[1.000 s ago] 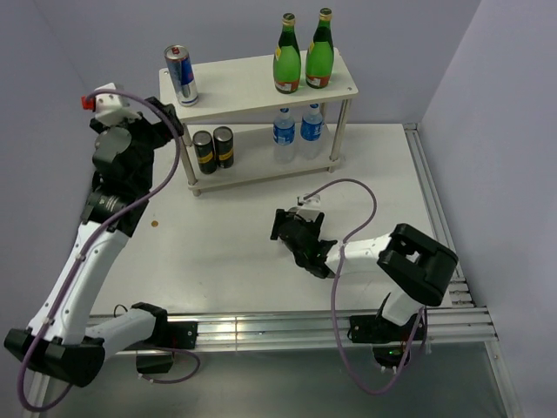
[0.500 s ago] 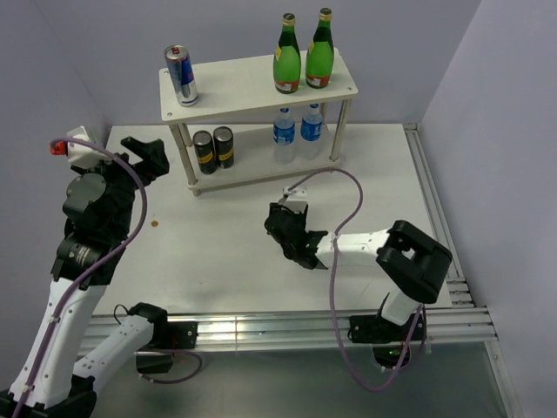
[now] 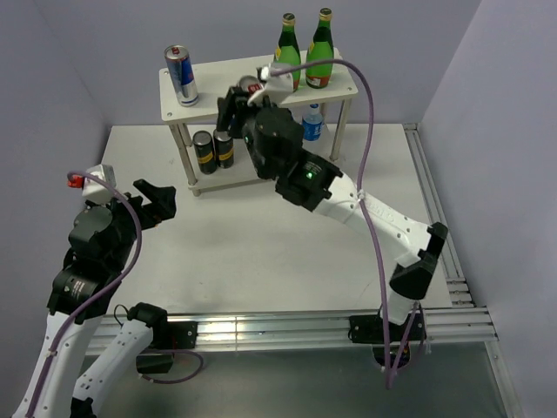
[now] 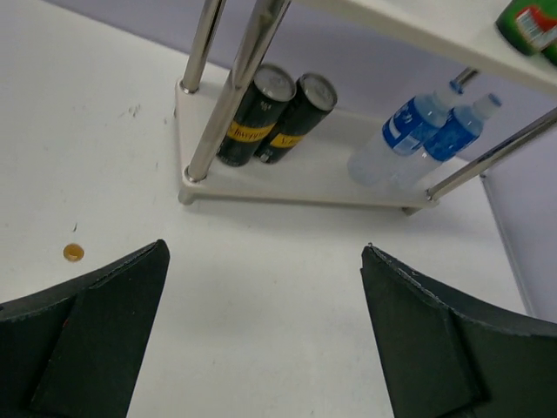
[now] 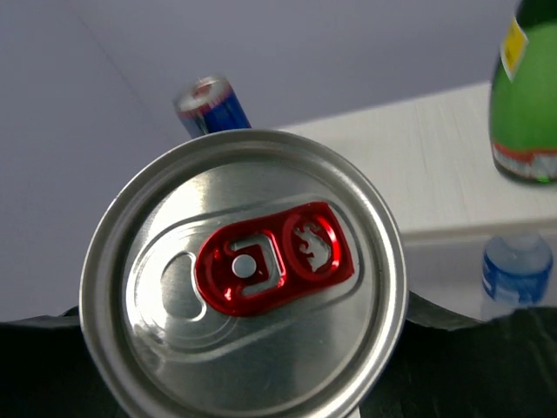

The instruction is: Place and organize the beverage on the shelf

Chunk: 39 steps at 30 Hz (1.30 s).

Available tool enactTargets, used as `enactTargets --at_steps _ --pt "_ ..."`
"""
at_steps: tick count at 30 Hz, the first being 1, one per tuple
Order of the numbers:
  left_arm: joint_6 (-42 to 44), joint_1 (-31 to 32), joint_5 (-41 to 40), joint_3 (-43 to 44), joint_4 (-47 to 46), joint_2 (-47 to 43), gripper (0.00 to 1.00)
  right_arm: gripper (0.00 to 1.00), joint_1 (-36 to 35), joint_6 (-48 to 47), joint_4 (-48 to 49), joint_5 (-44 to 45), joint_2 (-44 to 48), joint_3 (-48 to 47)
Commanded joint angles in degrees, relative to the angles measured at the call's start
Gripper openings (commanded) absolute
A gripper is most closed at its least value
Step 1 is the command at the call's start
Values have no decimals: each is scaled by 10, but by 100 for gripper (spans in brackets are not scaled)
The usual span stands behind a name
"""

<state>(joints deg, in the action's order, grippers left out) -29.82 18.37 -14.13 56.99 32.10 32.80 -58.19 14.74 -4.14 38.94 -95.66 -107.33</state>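
Swung up from the tabletop, the right gripper [image 3: 237, 97] pinches a red-tabbed can [image 5: 244, 270] over the shelf [image 3: 209, 87] top, ready for placing, while the left gripper [image 4: 265, 252] hangs spread, empty.

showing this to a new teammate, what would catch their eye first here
The silver can with a red pull tab fills the right wrist view, gripped by the right gripper up at the top board of the pale two-tier wooden shelf. Two green glass bottles stand at that board's right end, a blue and silver can at its left. The left gripper hangs open, low on the left.
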Motion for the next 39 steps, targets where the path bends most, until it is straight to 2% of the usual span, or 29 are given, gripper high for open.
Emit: enactTargets --at_steps 1,4,6,10,26,37,39 --pt "2 2 6 -16 30 -12 99 0 7 -71 -69 -15 -85 -158" --pt "9 2 -13 -28 44 -24 99 0 20 -81 -113 -29 -164 -288" --pt "8 2 -7 -41 39 -35 99 0 31 -96 -113 -28 -200 -321" --pt "6 2 1 -86 19 -69 99 0 50 -105 -66 -33 -216 -322" --pt "9 2 13 -100 8 -99 99 0 101 -138 -3 -45 -276 -367" --pt "10 1 17 -105 2 -96 99 0 127 -123 20 -69 -314 -381" --pt "11 0 21 -106 2 -92 99 11 126 -120 20 -74 -317 -380"
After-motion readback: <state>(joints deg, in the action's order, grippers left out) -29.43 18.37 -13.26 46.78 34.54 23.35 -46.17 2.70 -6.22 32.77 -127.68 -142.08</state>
